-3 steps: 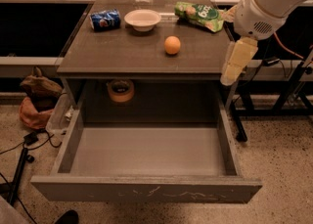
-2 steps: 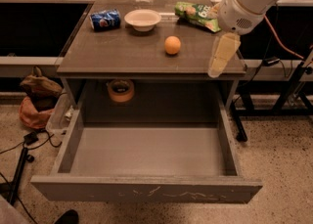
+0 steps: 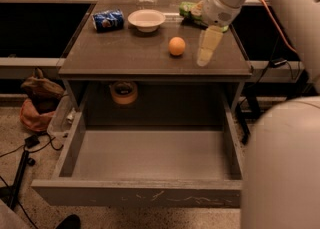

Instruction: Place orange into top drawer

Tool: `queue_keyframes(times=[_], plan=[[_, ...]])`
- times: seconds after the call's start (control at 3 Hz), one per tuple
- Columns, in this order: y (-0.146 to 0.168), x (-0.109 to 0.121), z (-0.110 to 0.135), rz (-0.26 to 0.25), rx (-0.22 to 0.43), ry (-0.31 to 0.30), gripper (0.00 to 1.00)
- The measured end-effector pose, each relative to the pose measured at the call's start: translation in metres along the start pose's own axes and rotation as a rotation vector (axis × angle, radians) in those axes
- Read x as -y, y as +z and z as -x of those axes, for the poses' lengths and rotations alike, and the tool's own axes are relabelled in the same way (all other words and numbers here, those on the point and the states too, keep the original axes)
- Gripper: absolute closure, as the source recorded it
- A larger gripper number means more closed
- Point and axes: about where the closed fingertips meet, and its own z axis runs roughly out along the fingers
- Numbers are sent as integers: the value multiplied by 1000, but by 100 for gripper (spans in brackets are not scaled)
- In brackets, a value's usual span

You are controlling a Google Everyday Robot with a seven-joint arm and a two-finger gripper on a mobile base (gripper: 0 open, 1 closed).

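One bowl [image 3: 146,19] behind orange [image 3: 176,46], jaws beside

One orange [image 3: 176,46], one gripper [image 3: 203,60] over table [image 3: 120,55]

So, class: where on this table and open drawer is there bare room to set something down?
The top drawer is bare inside, except for a roll of tape at the back left. The tabletop is free at front left, bordered by the blue can, white bowl and orange. Its back edge is crowded: can, bowl, green bag. The gripper hangs beside the orange, above the tabletop.
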Motion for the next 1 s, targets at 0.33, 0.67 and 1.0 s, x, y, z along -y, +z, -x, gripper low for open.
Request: queue_keyframes(times=[0.33, 0.67, 1.0], plan=[[69, 47, -13, 40, 6, 25, 0], [69, 47, -13, 40, 6, 25, 0], [88, 52, 2, 50, 9, -9, 0]])
